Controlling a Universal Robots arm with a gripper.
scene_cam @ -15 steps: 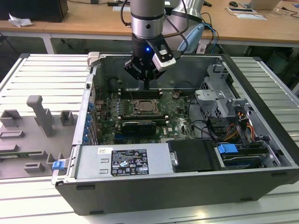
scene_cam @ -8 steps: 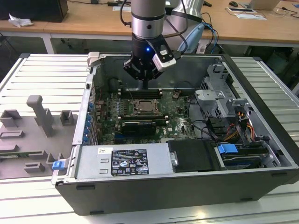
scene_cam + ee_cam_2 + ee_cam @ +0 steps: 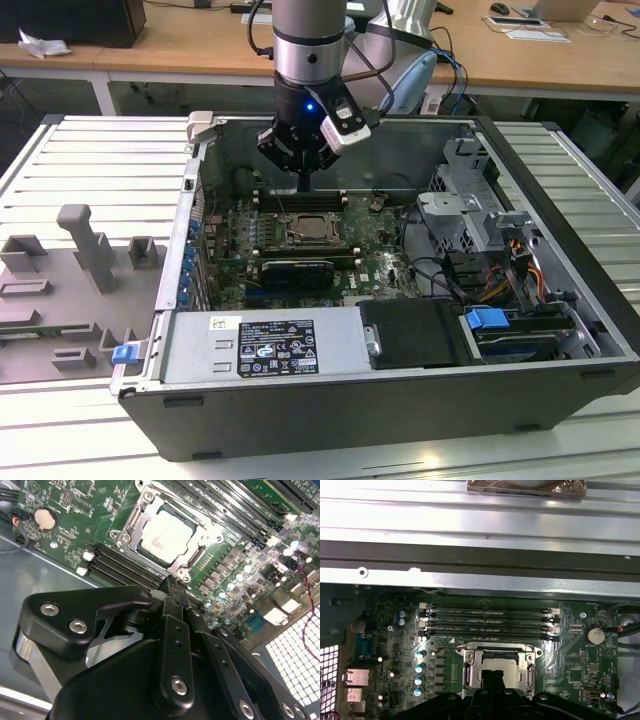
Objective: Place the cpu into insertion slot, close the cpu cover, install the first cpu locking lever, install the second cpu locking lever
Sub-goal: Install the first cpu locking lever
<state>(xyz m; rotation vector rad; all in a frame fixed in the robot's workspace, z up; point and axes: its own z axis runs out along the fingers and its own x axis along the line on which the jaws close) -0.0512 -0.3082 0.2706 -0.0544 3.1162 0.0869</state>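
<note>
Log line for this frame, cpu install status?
cpu: seated under cpu cover | cpu cover: closed | gripper: shut, empty, tip near cover

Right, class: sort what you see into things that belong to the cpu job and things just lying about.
Job in hand: cpu; cpu cover; gripper.

Just lying about: memory slots; coin battery; power supply; grey fixtures at the exterior view's left.

Exterior view: high off the bench's [image 3: 100,150] near edge, looking down into the open computer case [image 3: 400,420]. Both wrist views: close above the circuit board [image 3: 65,500] [image 3: 570,650], sharing the cpu [image 3: 165,535] [image 3: 507,667].
</note>
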